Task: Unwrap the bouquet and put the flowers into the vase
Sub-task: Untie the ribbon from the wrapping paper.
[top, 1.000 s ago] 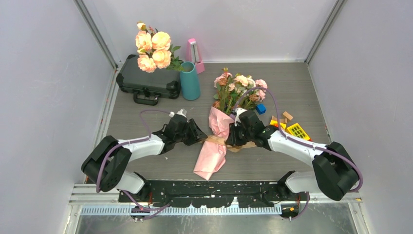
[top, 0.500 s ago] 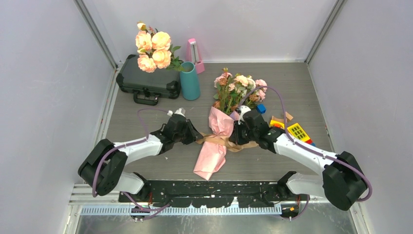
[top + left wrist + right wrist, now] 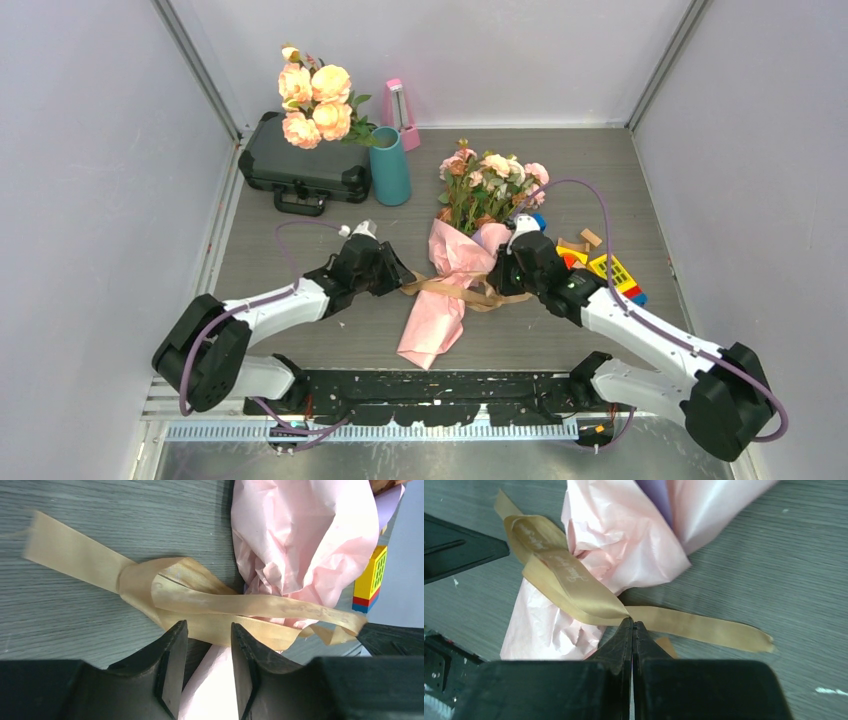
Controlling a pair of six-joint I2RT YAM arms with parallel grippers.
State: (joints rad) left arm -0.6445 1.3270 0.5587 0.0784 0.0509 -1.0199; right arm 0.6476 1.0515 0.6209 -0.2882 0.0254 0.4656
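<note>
Bouquet [image 3: 455, 255] lies wrapped, nearer than vase [image 3: 390, 165] and to its right; right gripper [image 3: 632, 622] jaws together, clamped on tan ribbon [image 3: 574, 587]; left gripper [image 3: 209, 630] jaws apart at ribbon loop.

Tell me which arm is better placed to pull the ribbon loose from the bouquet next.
Right. The right claw is shut on the tan ribbon, so it could probably pull at once. The left claw stands open beside the ribbon, gripping nothing.

Ribbon [image 3: 210, 603] tail blurred at its tip, printed lettering illegibly small.
</note>
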